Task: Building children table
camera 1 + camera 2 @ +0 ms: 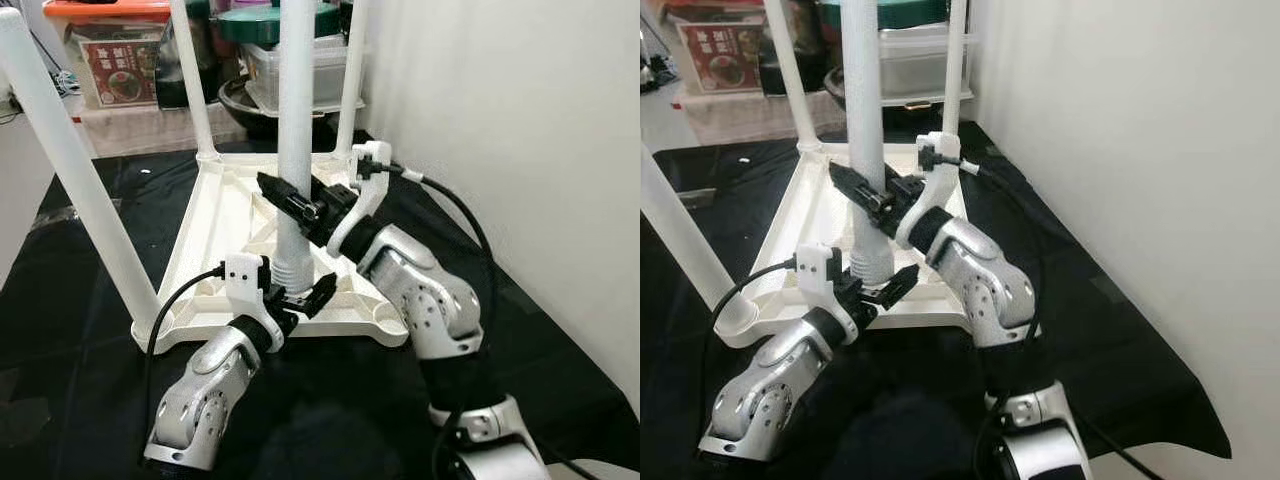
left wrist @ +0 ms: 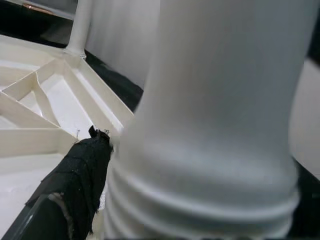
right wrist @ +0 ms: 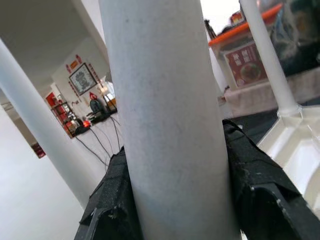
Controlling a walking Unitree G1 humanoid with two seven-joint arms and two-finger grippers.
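Observation:
A white plastic table top (image 1: 225,215) lies upside down on a black cloth. Three white legs stand in its corners: one at the near left (image 1: 70,160) and two at the back (image 1: 195,80). A fourth leg (image 1: 296,120) is held upright over the middle of the table top, its threaded end not in a socket. My right gripper (image 1: 290,205) is shut on this leg partway up, with black fingers (image 3: 255,175) pressing both sides of it (image 3: 170,125). My left gripper (image 1: 300,297) is open beside the leg's threaded base (image 2: 220,125), one finger (image 2: 80,175) lying against the threads.
A white wall (image 1: 520,150) runs close along the right. Behind the table stand an orange-lidded storage box (image 1: 110,60), clear containers and a dark bowl (image 1: 250,100). The black cloth (image 1: 80,380) spreads to the left and near me.

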